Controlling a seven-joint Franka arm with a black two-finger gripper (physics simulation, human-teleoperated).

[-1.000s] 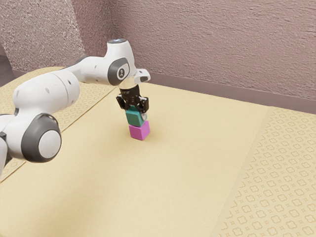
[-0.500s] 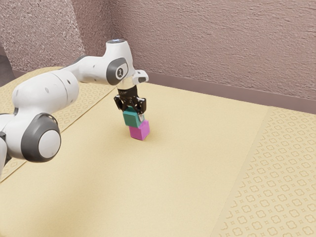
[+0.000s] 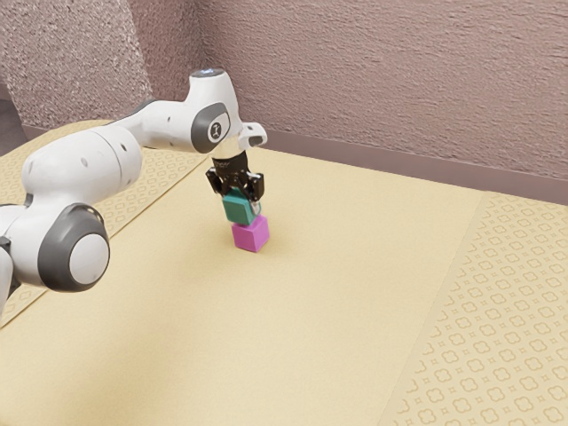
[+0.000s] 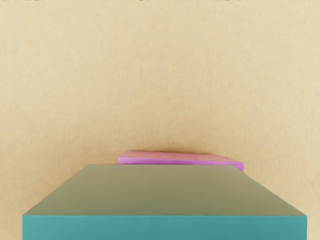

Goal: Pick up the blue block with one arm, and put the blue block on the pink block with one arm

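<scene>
The blue block (image 3: pixel 236 210) is teal-blue and sits between the fingers of my gripper (image 3: pixel 237 197), which is shut on it. It hangs directly over the pink block (image 3: pixel 250 235), offset a little toward the exterior view's left; I cannot tell whether the two touch. The pink block rests on the tan tabletop. In the wrist view the blue block (image 4: pixel 165 205) looms just under my hand, and a strip of the pink block (image 4: pixel 190 159) peeks out beyond its far edge.
The tan table (image 3: pixel 337 302) stretches wide around the blocks, with patterned mats at the exterior view's right (image 3: pixel 497 319) and far left. A textured wall (image 3: pixel 399 71) rises behind the table.
My hand has shifted slightly up, carrying the blue block with it. The pink block has stayed put.
</scene>
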